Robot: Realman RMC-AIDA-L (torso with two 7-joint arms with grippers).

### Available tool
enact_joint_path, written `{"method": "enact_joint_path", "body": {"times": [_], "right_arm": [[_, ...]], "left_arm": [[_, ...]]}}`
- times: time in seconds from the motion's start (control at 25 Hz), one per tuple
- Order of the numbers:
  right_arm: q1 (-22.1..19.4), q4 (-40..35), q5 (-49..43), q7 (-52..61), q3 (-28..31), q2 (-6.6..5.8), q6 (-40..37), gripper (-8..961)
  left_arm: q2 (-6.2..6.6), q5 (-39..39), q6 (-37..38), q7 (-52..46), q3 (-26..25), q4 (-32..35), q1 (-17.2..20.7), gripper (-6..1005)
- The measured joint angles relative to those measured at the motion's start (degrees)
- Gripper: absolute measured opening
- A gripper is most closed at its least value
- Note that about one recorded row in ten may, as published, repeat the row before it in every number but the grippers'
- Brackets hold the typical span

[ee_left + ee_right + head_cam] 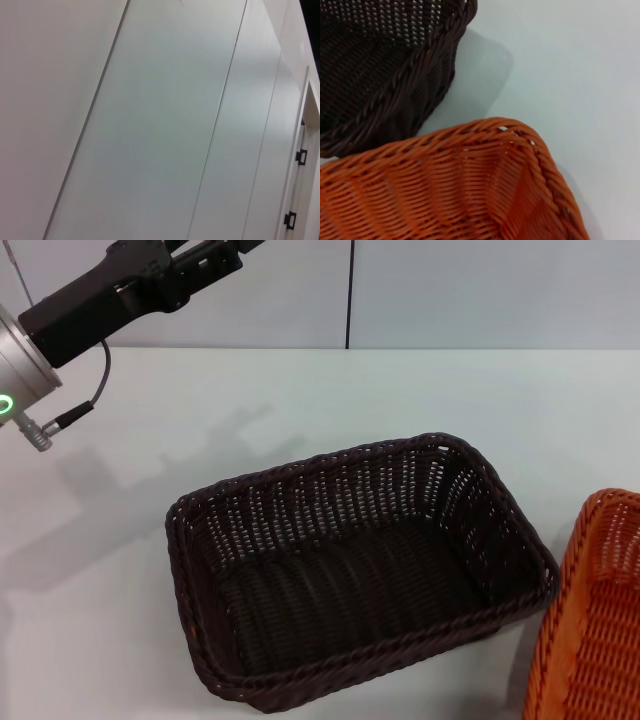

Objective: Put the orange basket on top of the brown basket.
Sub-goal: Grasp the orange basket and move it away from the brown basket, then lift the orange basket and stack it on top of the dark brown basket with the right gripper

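Orange wicker: we see the orange basket (590,625) at the right edge of the head view, on the white table (300,410), only partly in the picture.
Dark wicker: the brown basket (360,575) sits in the middle of the table, open side up and empty, its long side turned a little.
Gap between baskets: in the right wrist view the orange rim (485,132) lies just beside the brown rim (415,75), with a thin strip of table between; we cannot tell if they touch lower down.
Right gripper: it is not visible in any picture, so we cannot tell the state of its fingers; its camera looks down on a corner of the orange basket from close by.
Left arm: it is raised at the far left of the head view, idle; its fingers are open.
Step in hand: we judge it is the approach to grasp the orange basket.
How to do it well: we should take the braided rim on one wall, lift straight up until the base clears the brown rim, then align the long sides before lowering.
Risk: a one-sided grip may tilt the basket and catch the brown rim.
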Motion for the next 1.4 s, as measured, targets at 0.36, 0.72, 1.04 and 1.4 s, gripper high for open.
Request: {"method": "enact_joint_path", "body": {"times": [0.36,0.72,1.04,1.4], "right_arm": [[-1.4,0.6,-0.2,-0.5,0.6,-1.05,-3.2,258],[-5.3,0.7,-0.2,-0.5,5.9,-5.20,-12.8,166],[-7.0,1.7,2.3,-3.4,21.5,-7.71,-21.4,139],[-9.6,4.6,14.1,-4.1,24.7,-9.73,-27.3,138]], "left_arm": [[0.12,0.0,0.1,0.0,-0.1,0.7,-0.5,859],[0.16,0.0,0.3,0.9,-1.0,1.6,-0.7,859],[0.15,0.0,0.2,1.8,-1.7,2.9,-1.0,859],[0.15,0.0,0.3,2.3,-2.4,3.1,-2.1,859]]}}
